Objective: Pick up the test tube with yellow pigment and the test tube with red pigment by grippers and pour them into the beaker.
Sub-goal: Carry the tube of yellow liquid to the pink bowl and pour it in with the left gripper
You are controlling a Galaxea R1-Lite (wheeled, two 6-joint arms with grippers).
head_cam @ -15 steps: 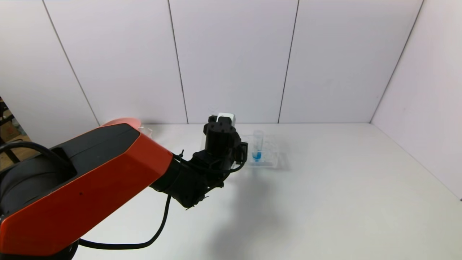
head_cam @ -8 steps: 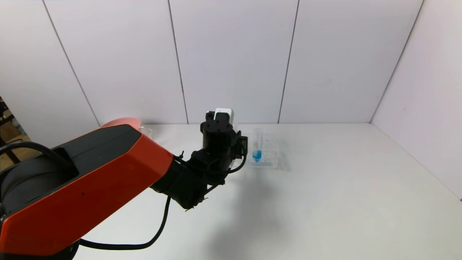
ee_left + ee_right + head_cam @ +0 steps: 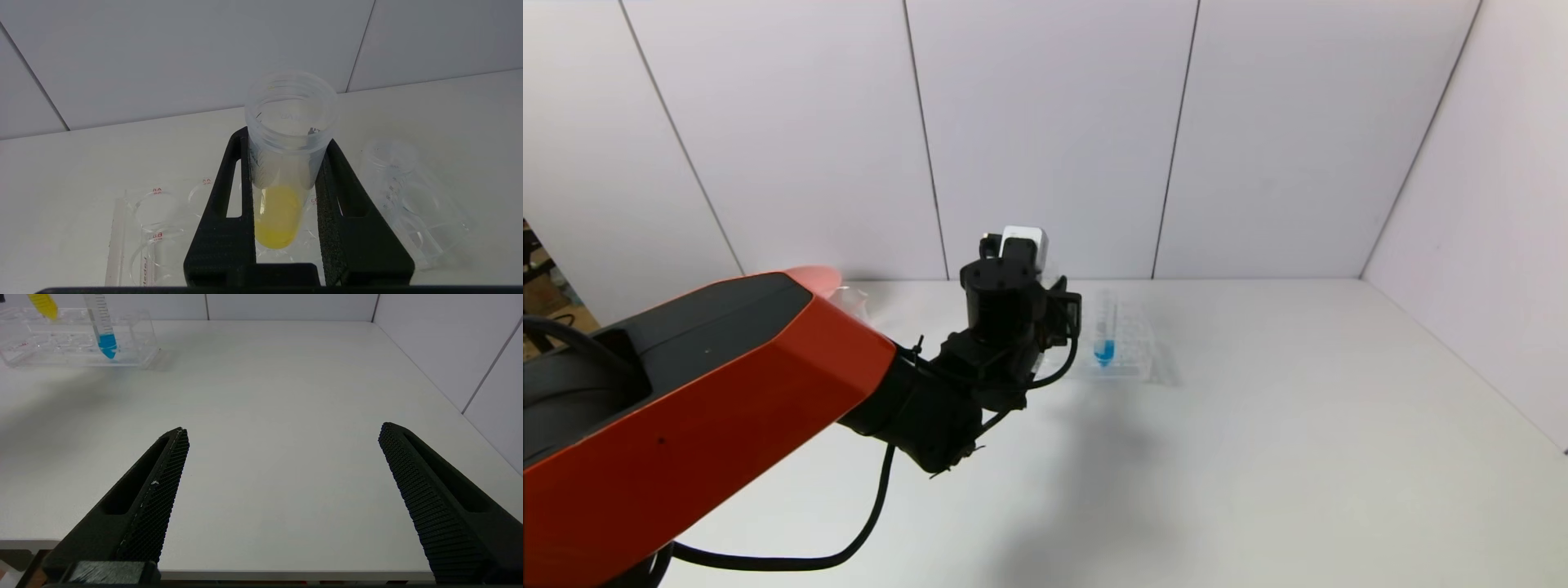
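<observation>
Left gripper: both black fingers pressed against the sides of the test tube with yellow pigment, jaws clamped on it just under its threaded neck. Tube long axis runs about upright between the fingers; open mouth points up toward the wrist camera, rounded tip with the yellow liquid points down and hangs below the fingertips. In the right wrist view the yellow tip sits above the top of the clear tube rack, not touching it.

Directly below the held tube: the rack's round sockets, marked with red letters, none holding a tube there. Just beside the gripper, on the side away from those sockets, another clear tube stands in the rack, graduated, leaning slightly; its contents cannot be told from this view. The head view shows a tube with blue liquid upright in the rack to the right of the left gripper's wrist, tip down.

Beyond the left arm's shell, a pink bowl edge shows, with a clear rim just beside it; whether that is the beaker cannot be told.

Right gripper: well apart from the rack, well above the table, fingers spread wide, nothing between them.
</observation>
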